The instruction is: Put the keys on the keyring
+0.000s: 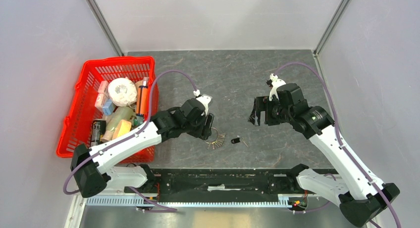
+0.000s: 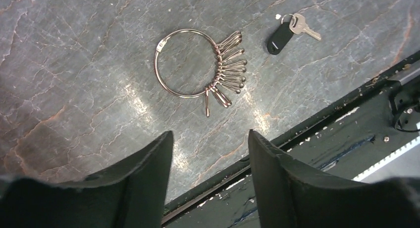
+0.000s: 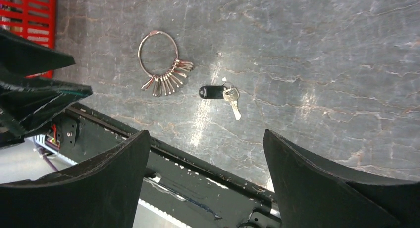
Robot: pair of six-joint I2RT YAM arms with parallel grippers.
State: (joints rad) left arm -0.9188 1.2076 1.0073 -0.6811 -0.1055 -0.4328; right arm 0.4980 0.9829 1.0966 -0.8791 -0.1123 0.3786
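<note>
The top view places everything but shows little detail. The left gripper [image 1: 208, 126] hangs just beside the keyring [image 1: 216, 139] on the grey table [image 1: 233, 74]. The right gripper [image 1: 255, 114] sits higher and further off, with a dark speck [image 1: 235, 140] lying between the two. A red basket [image 1: 74, 134] of odds and ends stands at the left edge.

The left wrist view resolves the ring [image 2: 160, 45]. It is a thin wire circle lying flat, with a fan of slim silvery clips [image 2: 228, 64] already threaded along one side. Well apart from it lies a black plastic tag [image 2: 278, 38] joined to one small silvery key [image 2: 304, 29], and neither touches the ring. The left gripper [image 2: 210, 139] has its fingers spread wide with nothing between them, above bare table short of the ring.

The right wrist view looks at the same group from the other side. The ring [image 3: 156, 32] and its bunch [image 3: 166, 82] lie further away, and the tag [image 3: 210, 92] with its key [image 3: 232, 101] is nearer. This view alone shows the left arm [image 3: 29, 89] as a dark shape at its edge. The right gripper [image 3: 206, 136] is also spread and empty, poised over the middle of the table
</note>
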